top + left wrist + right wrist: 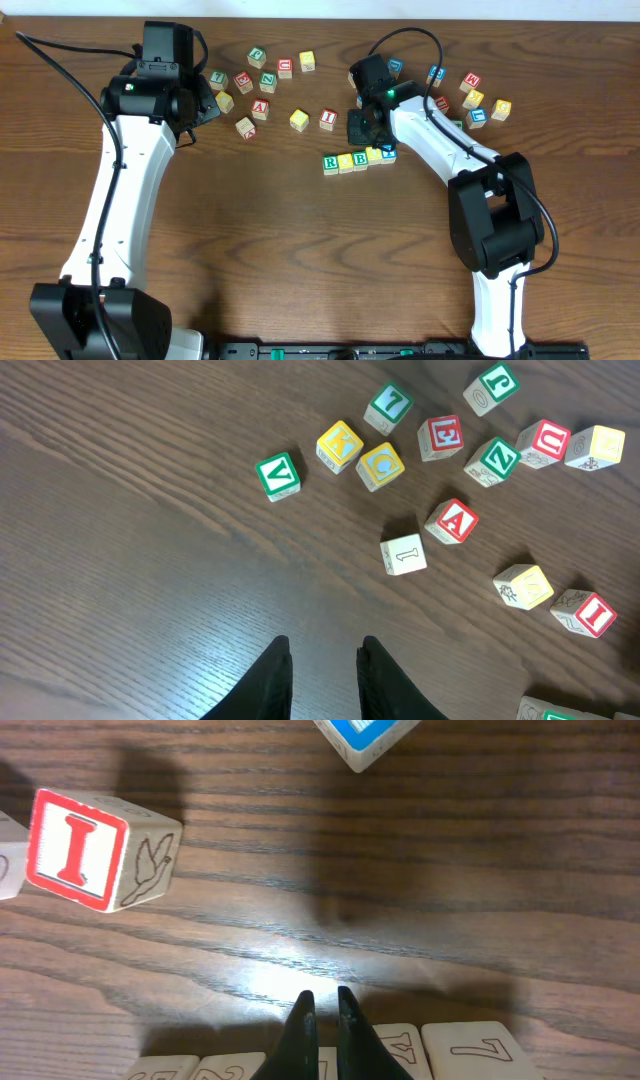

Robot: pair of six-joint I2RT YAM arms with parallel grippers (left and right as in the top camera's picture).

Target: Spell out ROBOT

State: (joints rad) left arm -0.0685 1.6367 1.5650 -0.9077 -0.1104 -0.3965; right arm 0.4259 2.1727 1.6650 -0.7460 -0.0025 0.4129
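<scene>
overhead view: the row [358, 158] of five blocks lies mid-table, its first face a green r, its third a b; the other letters are too small to read surely. the row slants a little, its far end creeping up toward the right arm.

the right gripper [322, 1012] hangs just above the row's middle, on the side away from the robot. its fingers are all but closed, only a thin slit between them, and nothing is held. the right wrist view shows the row's far sides at the bottom edge, touching or nearly touching the fingertips. the i block [95, 850] and a blue block [365, 738] sit beyond the row, apart from it.

the left gripper [323, 648] is well off from the row's r end, near the loose blocks [440, 470]. its fingers are parted over bare table [130, 560] and it grips nothing.

judging by the count, the word looks laid or nearly so. the care now is in leaving: the right gripper should lift straight up from the row before swinging, since any sideways sweep would nudge the blocks. if the slant needs mending, a gentle flat push along the row's far side would serve better than a pinch.
</scene>
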